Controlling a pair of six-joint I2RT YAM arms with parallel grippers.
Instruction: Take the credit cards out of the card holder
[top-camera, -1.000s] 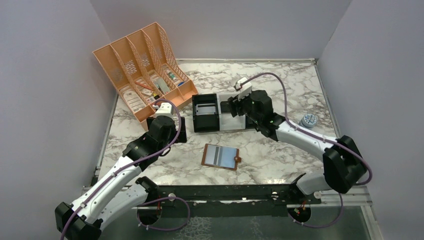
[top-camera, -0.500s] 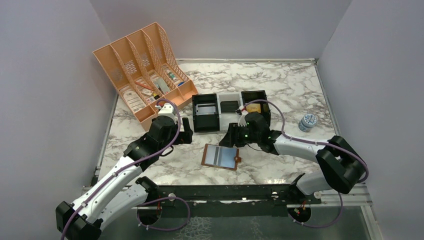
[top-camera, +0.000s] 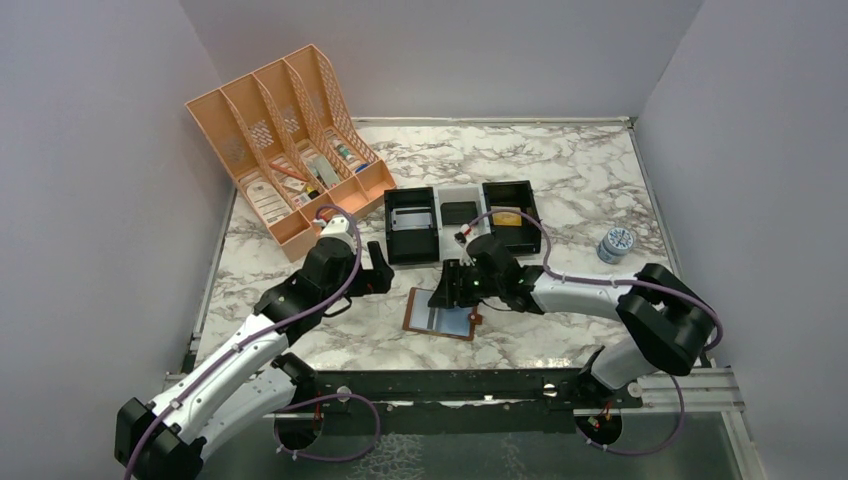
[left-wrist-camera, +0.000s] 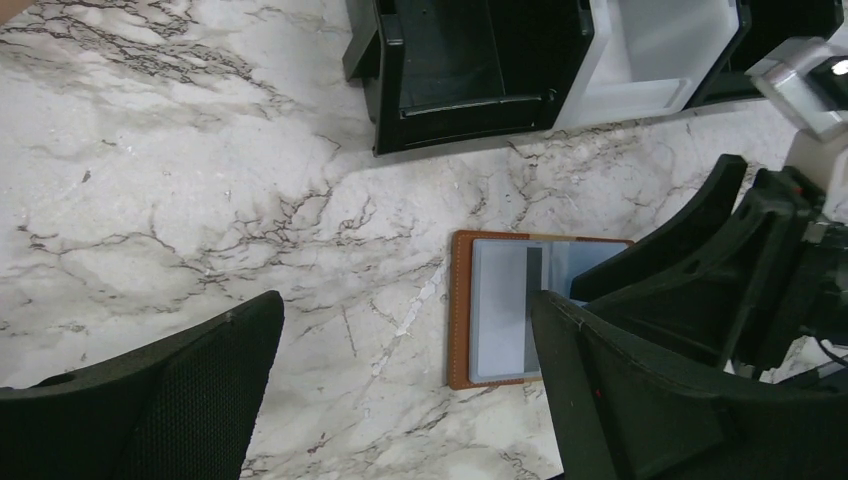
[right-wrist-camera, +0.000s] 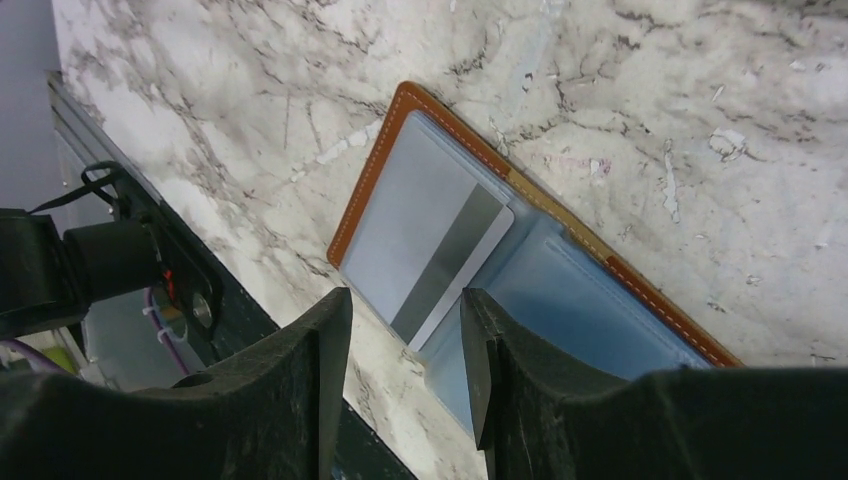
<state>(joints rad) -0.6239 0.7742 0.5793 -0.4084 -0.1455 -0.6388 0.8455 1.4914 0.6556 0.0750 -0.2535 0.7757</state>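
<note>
The card holder (top-camera: 441, 315), a brown wallet with pale blue pockets, lies spread flat on the marble near the front. A grey credit card (right-wrist-camera: 430, 240) with a dark stripe sits in its left half (left-wrist-camera: 505, 305). My right gripper (top-camera: 450, 291) hangs low over the wallet's far edge. Its jaws stand partly open with nothing between them (right-wrist-camera: 405, 300), and the card's corner shows in the gap below. My left gripper (top-camera: 376, 270) is wide open (left-wrist-camera: 407, 305) just left of the card holder (left-wrist-camera: 460, 320), over bare marble. The right gripper's black fingers (left-wrist-camera: 700, 270) cover the wallet's right half in the left wrist view.
A row of black and white trays (top-camera: 412, 228) stands just behind the wallet. An orange file organizer (top-camera: 285, 140) with small items sits at the back left. A small blue-lidded jar (top-camera: 617, 242) is at the right. A black rail (top-camera: 450, 385) runs along the table's front edge.
The right arm swung from the trays down and forward to the wallet, its jaws narrowing. The left gripper edged right, toward the wallet.
</note>
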